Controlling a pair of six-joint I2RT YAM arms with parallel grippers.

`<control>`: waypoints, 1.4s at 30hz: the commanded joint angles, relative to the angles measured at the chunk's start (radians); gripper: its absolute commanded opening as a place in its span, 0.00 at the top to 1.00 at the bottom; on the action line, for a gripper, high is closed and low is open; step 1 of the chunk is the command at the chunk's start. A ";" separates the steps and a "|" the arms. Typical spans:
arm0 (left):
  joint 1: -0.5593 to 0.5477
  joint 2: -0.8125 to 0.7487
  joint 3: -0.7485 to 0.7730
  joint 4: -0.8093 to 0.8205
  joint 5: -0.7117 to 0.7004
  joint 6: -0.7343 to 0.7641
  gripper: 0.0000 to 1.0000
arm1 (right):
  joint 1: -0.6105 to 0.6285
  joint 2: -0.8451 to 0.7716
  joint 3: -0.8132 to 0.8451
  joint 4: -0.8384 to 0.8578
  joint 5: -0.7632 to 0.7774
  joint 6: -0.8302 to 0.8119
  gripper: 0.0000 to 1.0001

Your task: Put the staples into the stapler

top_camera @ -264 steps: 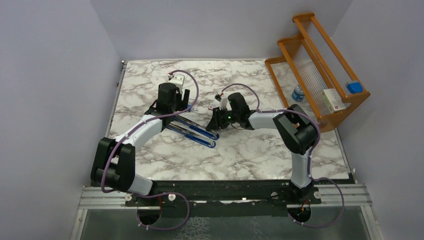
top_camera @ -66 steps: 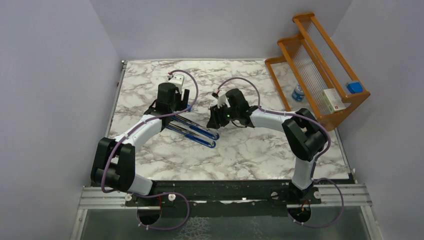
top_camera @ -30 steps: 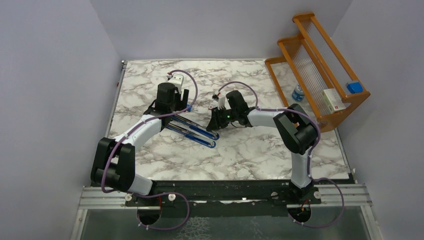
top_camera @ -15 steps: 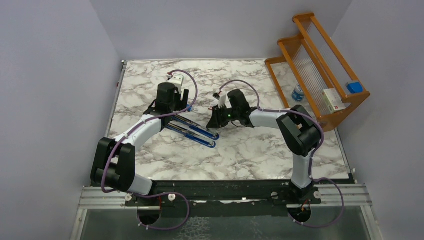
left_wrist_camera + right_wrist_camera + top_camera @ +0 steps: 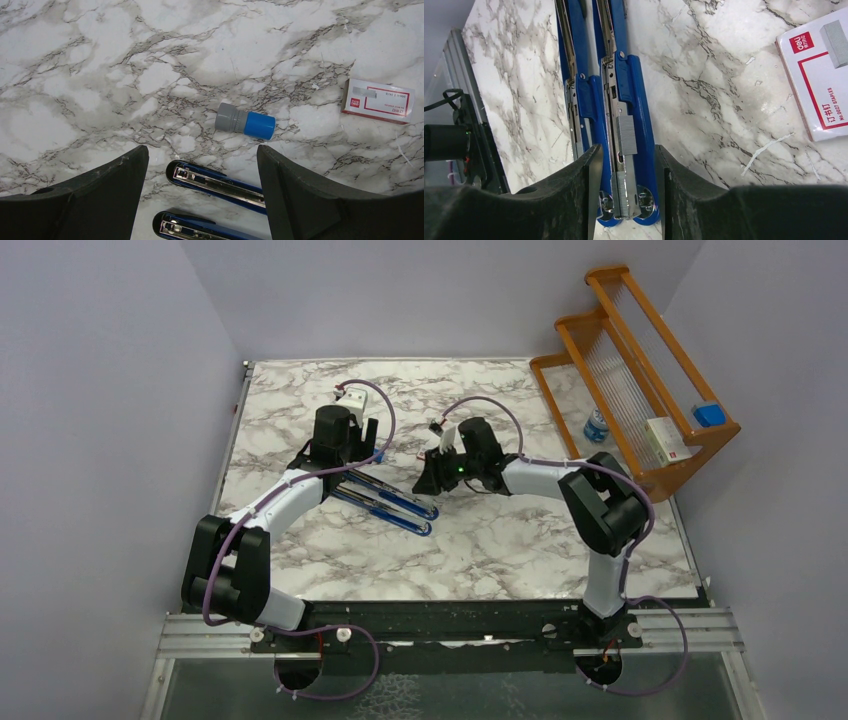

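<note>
Two blue staplers lie opened flat on the marble table, side by side. In the right wrist view a grey strip of staples (image 5: 627, 134) rests in one stapler's (image 5: 636, 100) metal channel. My right gripper (image 5: 626, 150) is open, its jaws straddling that stapler's rounded end with narrow gaps. The white staple box (image 5: 819, 75) with a red label lies to the right, a short strip pictured on it. My left gripper (image 5: 202, 152) is open wide above the staplers' other tips (image 5: 220, 182), holding nothing. The same box (image 5: 378, 100) shows there too.
A small grey cylinder with a blue cap (image 5: 246, 123) lies just beyond the stapler tips. A wooden rack (image 5: 640, 370) stands at the back right, holding a white box and a blue item, with a small bottle (image 5: 597, 426) beside it. A white scrap (image 5: 769, 147) lies near the box.
My right gripper's jaws have spread apart around one stapler's end, and its wrist shifted slightly. The left arm and the staplers have stayed put.
</note>
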 commanded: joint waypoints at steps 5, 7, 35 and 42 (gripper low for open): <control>0.010 -0.022 -0.017 0.027 0.019 -0.003 0.18 | -0.007 0.068 0.048 0.023 -0.065 0.017 0.54; 0.010 -0.022 -0.017 0.027 0.019 -0.002 0.18 | -0.012 0.078 0.052 0.025 -0.082 0.021 0.53; 0.012 -0.019 -0.017 0.027 0.022 -0.003 0.18 | -0.029 0.147 0.092 0.029 -0.197 0.046 0.59; 0.013 -0.021 -0.017 0.028 0.022 -0.002 0.18 | -0.029 0.154 0.098 0.019 -0.202 0.044 0.62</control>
